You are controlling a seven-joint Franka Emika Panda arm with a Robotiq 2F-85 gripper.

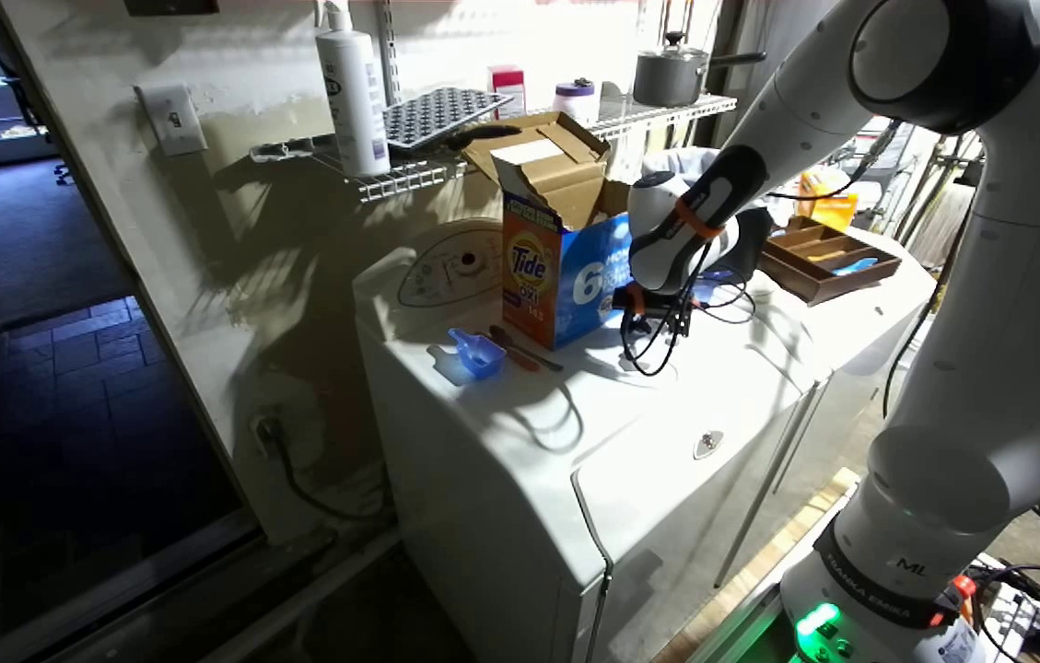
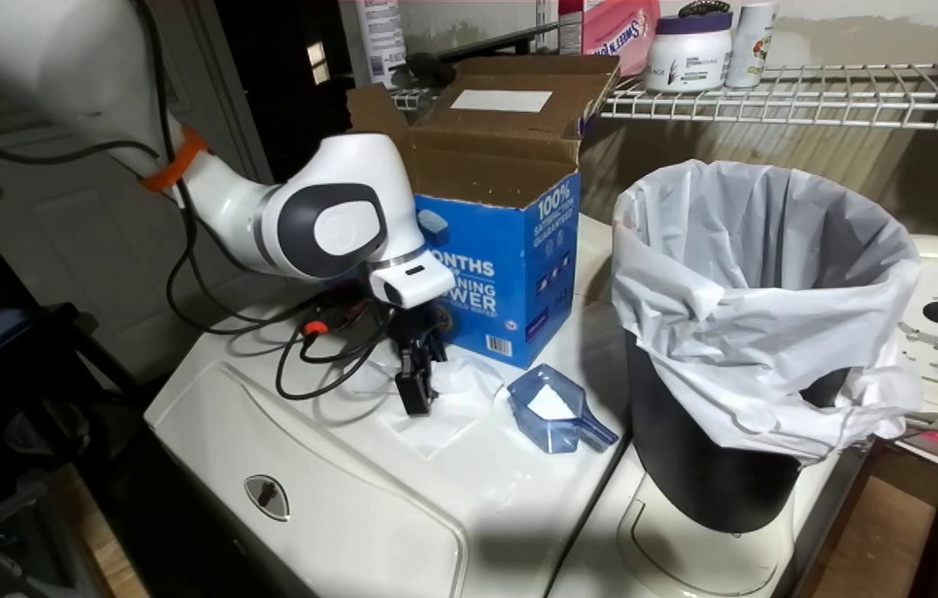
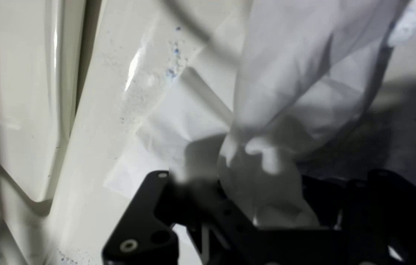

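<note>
While the claw (image 2: pixel 422 384) hangs low over the top of a white laundry machine (image 2: pixel 502 490), it is pressed together, pinching a white paper towel (image 3: pixel 278 106). The wrist view shows the towel gathered into a pucker where the claw grips it, one fold standing up and a corner spread flat on the machine; the paper hides the very tips. In an exterior view, the towel lies before the blue face of an open Tide detergent box (image 2: pixel 485 241), near a translucent blue scoop (image 2: pixel 552 407) with something white inside. Blue specks (image 3: pixel 171 73) are scattered beside the towel's edge. Past the scoop stands a black trash bin (image 2: pixel 676 453) with a white liner (image 2: pixel 676 316).

As for handling, the towel looks limp and close to weightless; it should crumple rather than resist, and a hard tug could tear it. If dry, it seems unlikely to slip. A raised, bunched fold looks the best place to take hold, with several layers in the grip; a flat corner would be harder to pick up and more apt to rip.
</note>
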